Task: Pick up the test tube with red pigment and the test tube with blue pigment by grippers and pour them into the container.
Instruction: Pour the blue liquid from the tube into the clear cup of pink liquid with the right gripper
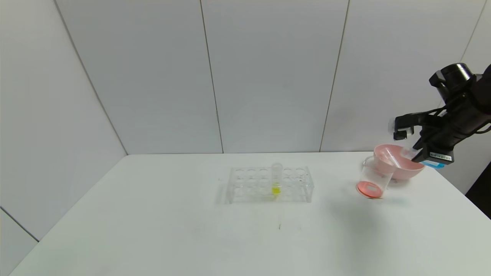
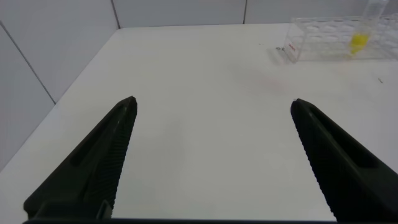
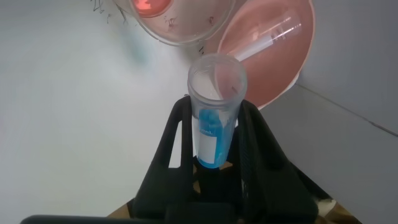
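Observation:
My right gripper point(image 1: 413, 152) is shut on the test tube with blue pigment point(image 1: 432, 164), held tilted above the table's right side. The tube's open mouth points toward the container point(image 1: 374, 180). In the right wrist view the blue tube point(image 3: 214, 124) sits between the black fingers point(image 3: 177, 130), with blue liquid still in its lower end. The container point(image 3: 171, 22), a clear beaker, has red liquid at its bottom. The test tube that held red pigment lies empty in the pink bowl. My left gripper point(image 2: 213, 102) hangs open over bare table, holding nothing.
A pink bowl point(image 1: 406, 168) stands just behind the container, with an empty clear tube point(image 1: 392, 157) lying in it. A clear tube rack point(image 1: 268, 186) at the table's middle holds a tube with yellow liquid point(image 1: 276, 180). White walls enclose the back and left.

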{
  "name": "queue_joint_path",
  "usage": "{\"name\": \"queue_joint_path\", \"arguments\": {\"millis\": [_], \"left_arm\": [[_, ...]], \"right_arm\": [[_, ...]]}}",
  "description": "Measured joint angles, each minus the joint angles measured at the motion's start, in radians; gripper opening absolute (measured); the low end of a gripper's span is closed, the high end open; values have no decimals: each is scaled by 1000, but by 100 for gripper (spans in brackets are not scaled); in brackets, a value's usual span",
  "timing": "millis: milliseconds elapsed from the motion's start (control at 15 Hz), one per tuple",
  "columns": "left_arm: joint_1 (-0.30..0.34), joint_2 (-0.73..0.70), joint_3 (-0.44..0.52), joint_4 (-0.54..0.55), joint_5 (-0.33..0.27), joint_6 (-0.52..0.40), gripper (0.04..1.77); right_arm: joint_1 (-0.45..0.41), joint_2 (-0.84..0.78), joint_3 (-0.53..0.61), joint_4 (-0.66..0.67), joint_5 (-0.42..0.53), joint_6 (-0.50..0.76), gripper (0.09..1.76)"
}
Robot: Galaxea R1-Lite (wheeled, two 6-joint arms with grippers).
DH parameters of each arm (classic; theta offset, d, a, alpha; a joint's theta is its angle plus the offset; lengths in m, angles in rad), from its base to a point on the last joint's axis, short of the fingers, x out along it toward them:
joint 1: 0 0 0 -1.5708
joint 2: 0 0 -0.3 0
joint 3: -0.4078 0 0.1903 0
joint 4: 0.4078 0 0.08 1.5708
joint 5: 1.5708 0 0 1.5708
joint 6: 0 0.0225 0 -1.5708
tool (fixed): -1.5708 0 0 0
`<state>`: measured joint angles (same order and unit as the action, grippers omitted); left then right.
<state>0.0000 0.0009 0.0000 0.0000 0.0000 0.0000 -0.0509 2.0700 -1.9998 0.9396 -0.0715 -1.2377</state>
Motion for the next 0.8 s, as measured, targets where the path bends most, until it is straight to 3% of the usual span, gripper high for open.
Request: {"name": "queue_joint_path", "arguments": {"millis": [333, 800], "left_arm": [[0, 0, 0, 0, 0, 0, 176], [0, 0, 0, 0, 0, 0, 176]], "right_arm": [[53, 12, 0, -10, -135, 3, 50], [79, 30, 0, -66, -230, -11, 50]]}}
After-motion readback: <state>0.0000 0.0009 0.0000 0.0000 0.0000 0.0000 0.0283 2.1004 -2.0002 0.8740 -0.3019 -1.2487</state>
